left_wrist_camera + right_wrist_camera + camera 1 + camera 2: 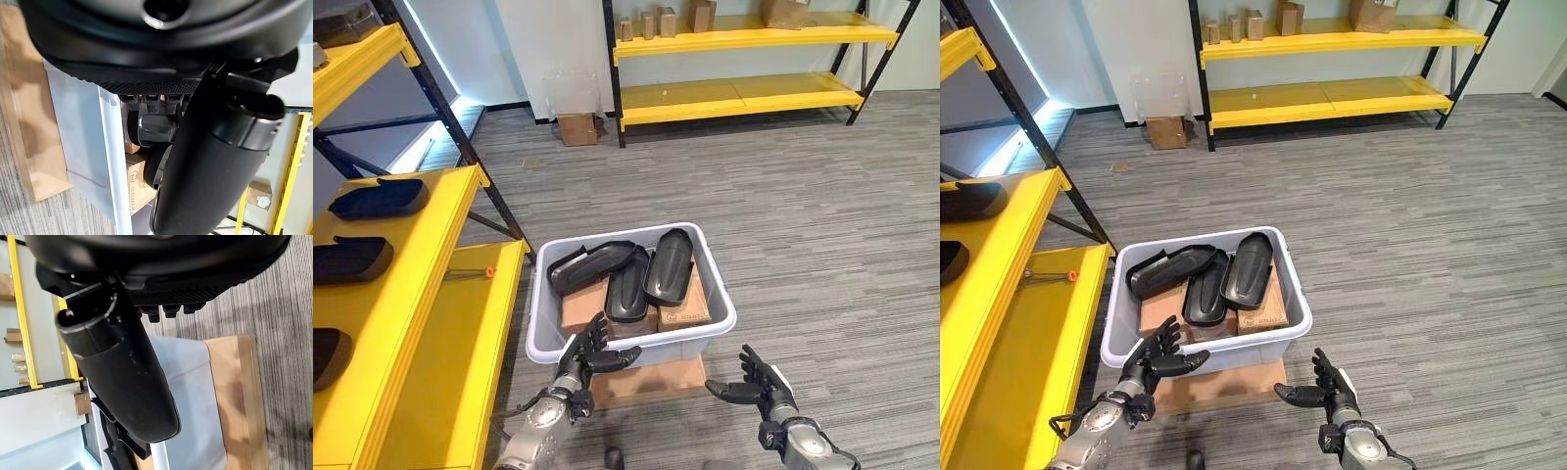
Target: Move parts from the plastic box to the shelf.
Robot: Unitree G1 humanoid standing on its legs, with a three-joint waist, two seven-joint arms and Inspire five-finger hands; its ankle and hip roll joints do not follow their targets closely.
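A pale grey plastic box point(715, 323) stands on a flat cardboard piece on the floor. In it lie three black moulded parts point(668, 266) over small cardboard boxes point(683, 311). My left hand point(585, 358) hovers open at the box's near left corner, fingers spread and holding nothing. My right hand point(759, 384) is open just in front of the box's near right side, empty too. Three more black parts point(378, 198) rest on the yellow shelf point(431, 255) at the left.
The left shelf's lower yellow level point(460, 362) runs beside the box, with a small orange-handled tool point(480, 273) on it. A second yellow shelf point(744, 93) with small boxes stands at the far wall. Carpeted floor stretches to the right.
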